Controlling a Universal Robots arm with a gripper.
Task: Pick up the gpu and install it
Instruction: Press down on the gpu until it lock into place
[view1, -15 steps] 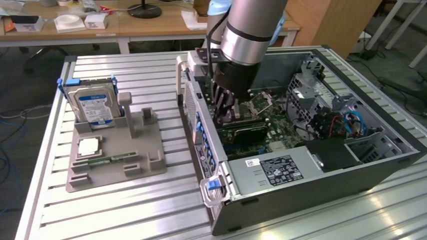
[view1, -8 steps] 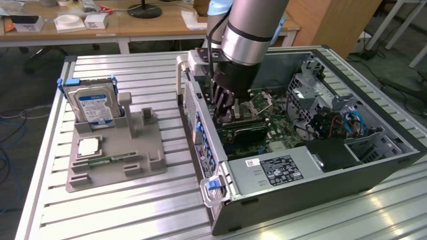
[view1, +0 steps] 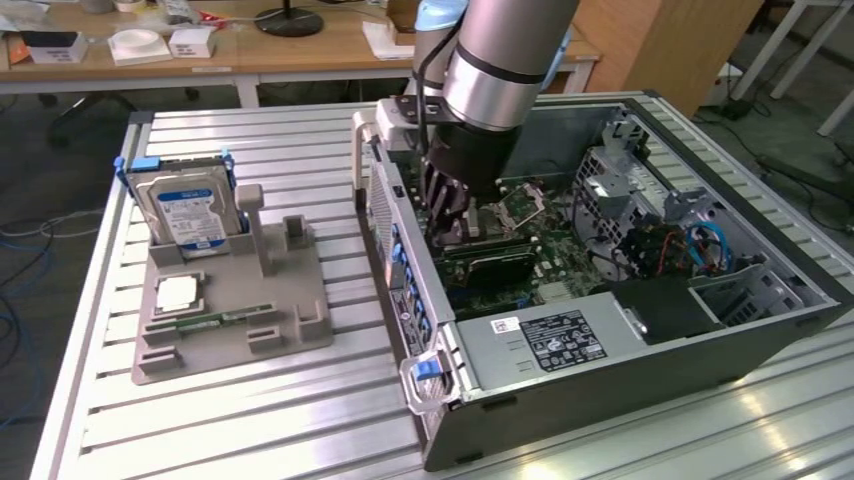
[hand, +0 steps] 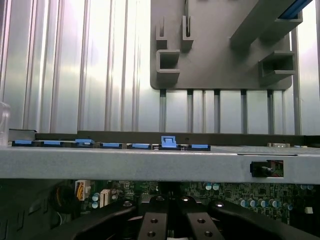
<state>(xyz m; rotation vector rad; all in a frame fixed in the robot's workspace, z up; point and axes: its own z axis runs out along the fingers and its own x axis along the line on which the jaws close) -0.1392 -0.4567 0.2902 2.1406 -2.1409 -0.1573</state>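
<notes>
Ribbed aluminium counter (view1: 267, 420). Open dark steel PC case (view1: 747, 345) on its side, rim walls tight around the green motherboard (view1: 561, 265). Grey plastic fixture tray (view1: 254, 310) just beside it, silver hard drive (view1: 187, 205) upright in its slot. Arm (view1: 501, 55) reaches steeply down into the case. End effector (view1: 454, 225) fingers together low over the board; gpu (view1: 487, 258), dark flat card, lies directly beneath, can't tell if gripped.
</notes>
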